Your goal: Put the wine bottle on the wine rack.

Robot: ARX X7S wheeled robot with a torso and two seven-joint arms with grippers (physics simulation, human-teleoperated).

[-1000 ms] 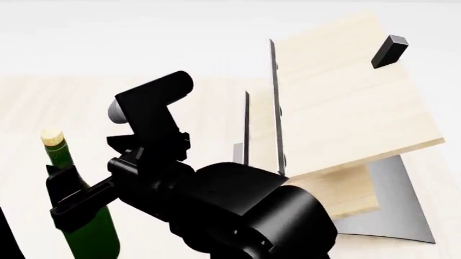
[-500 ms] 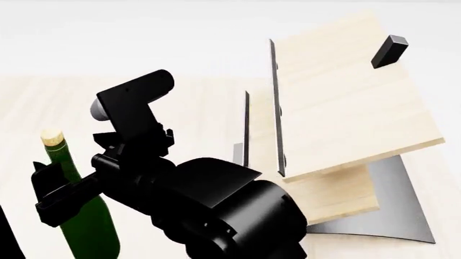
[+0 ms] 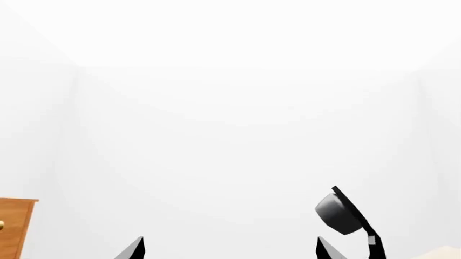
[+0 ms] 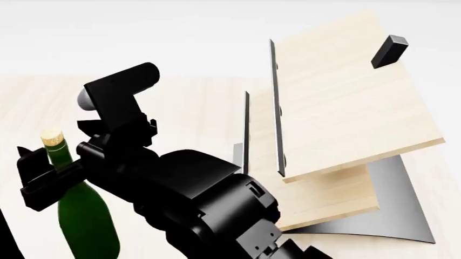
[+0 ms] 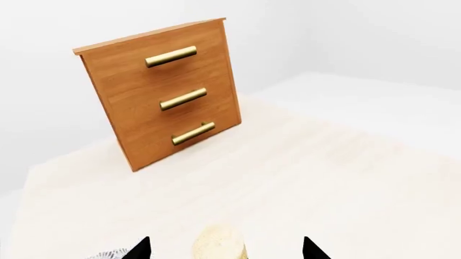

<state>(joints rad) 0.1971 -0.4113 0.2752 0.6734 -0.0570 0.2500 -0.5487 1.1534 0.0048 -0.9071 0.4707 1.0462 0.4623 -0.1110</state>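
Note:
The wine bottle [image 4: 83,216], dark green with a tan cork [image 4: 51,137], stands upright at the left of the head view. My right gripper [image 4: 52,168] reaches across from the lower middle and sits open at the neck, one finger [image 4: 32,181] showing left of it. In the right wrist view the cork [image 5: 219,243] lies between the open right gripper [image 5: 224,249] tips, apart from both. The wine rack [image 4: 338,108], slanted light wood boards with a black peg [image 4: 390,51] on a grey base [image 4: 400,210], stands to the right. My left gripper [image 3: 230,251] is open on nothing, facing a white wall.
A reddish-brown drawer cabinet [image 5: 165,97] with brass handles stands on the pale wooden table [image 5: 346,178] beyond the bottle; its edge [image 3: 14,226] also shows in the left wrist view. A patterned grey sliver [image 5: 112,253] lies beside the cork. The right arm's bulk [image 4: 202,205] hides the table's middle.
My right arm has swung left, carrying its gripper from just right of the bottle to around its neck. The bottle and rack have not moved.

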